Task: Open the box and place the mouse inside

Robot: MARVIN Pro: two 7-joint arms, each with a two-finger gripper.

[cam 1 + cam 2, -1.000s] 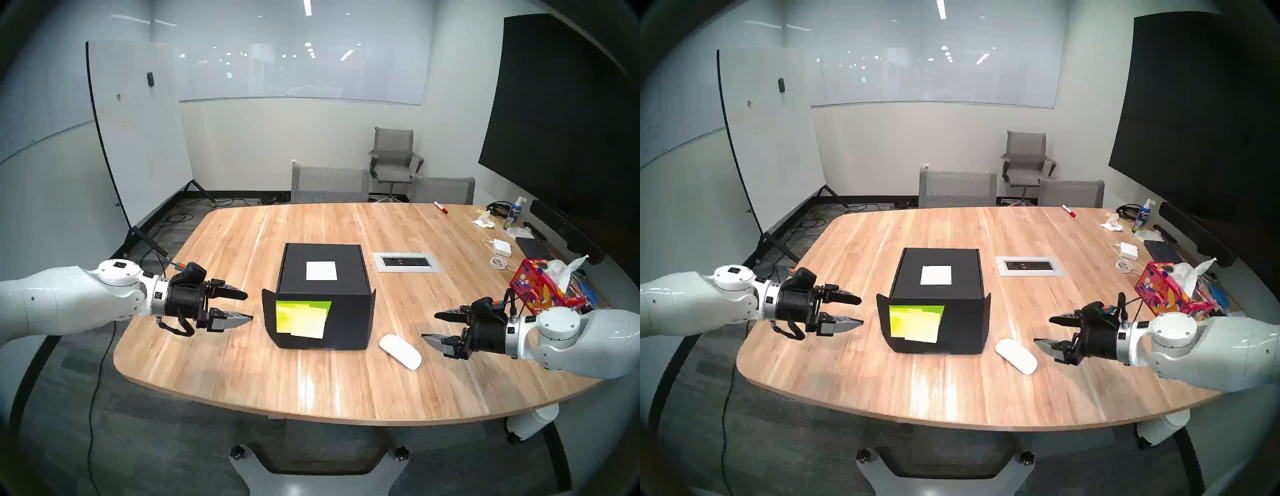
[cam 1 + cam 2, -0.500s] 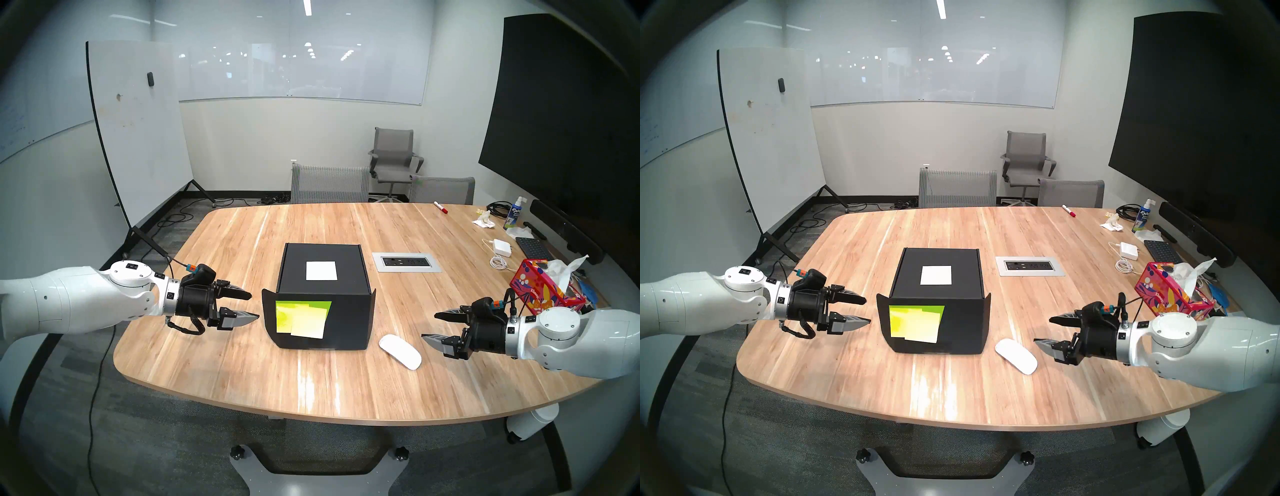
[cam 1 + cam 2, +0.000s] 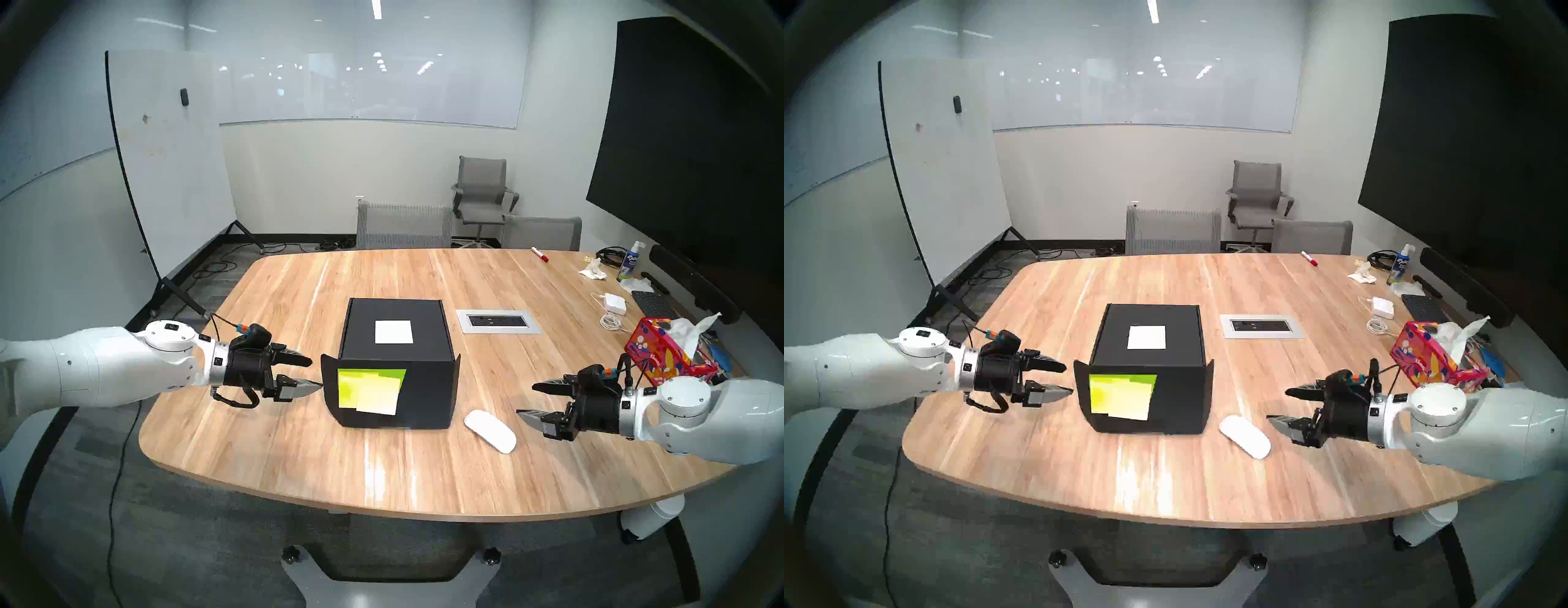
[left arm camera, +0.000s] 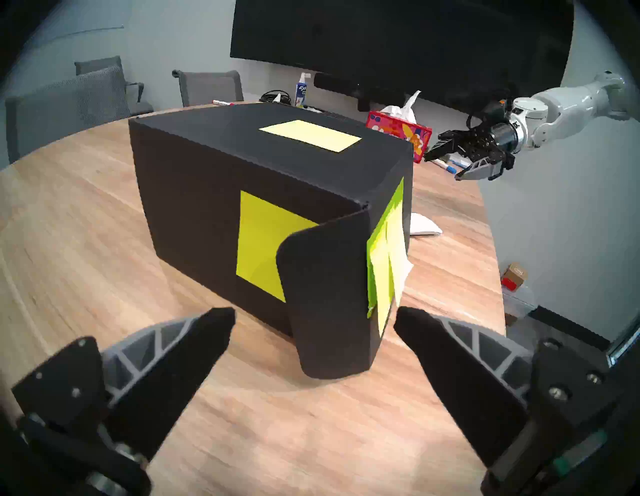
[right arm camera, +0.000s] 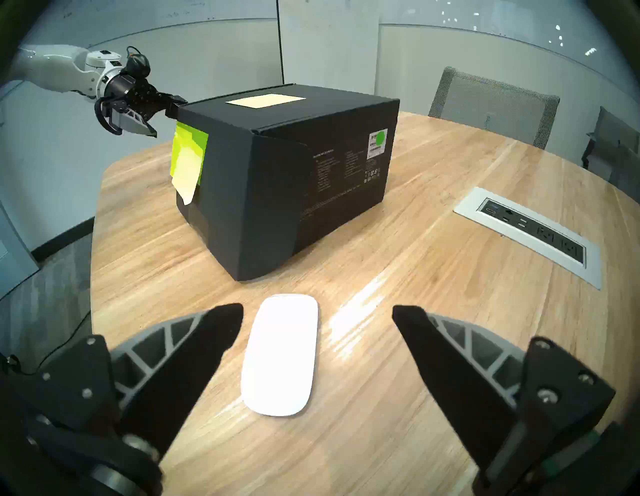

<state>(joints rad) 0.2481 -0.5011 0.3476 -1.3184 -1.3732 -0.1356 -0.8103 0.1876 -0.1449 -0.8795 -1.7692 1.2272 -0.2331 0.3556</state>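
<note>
The black box [image 3: 428, 395] [image 3: 1178, 395] stands shut mid-table, with a white label on its lid and yellow-green sticky notes [image 3: 369, 390] on its near face. My left gripper [image 3: 317, 373] [image 3: 1069, 378] [image 4: 313, 311] is open, its tips level with the box's left side flap [image 3: 329, 390] [image 4: 325, 294], which sits between the fingers; whether they touch it I cannot tell. The white mouse [image 3: 490, 431] [image 3: 1245, 436] [image 5: 282, 353] lies right of the box. My right gripper [image 3: 525, 399] [image 3: 1276, 404] [image 5: 317, 308] hangs open just right of it, holding nothing.
A grey socket panel [image 3: 498, 321] is set into the table behind the mouse. A red tissue box [image 3: 662, 352], a white power adapter [image 3: 616, 303], a keyboard [image 3: 653, 303] and a spray bottle [image 3: 632, 261] crowd the right edge. Chairs [image 3: 403, 225] stand at the far side.
My left gripper has slid right, from a gap away to the box's left side flap, still open. The right arm, box and mouse have not moved.
</note>
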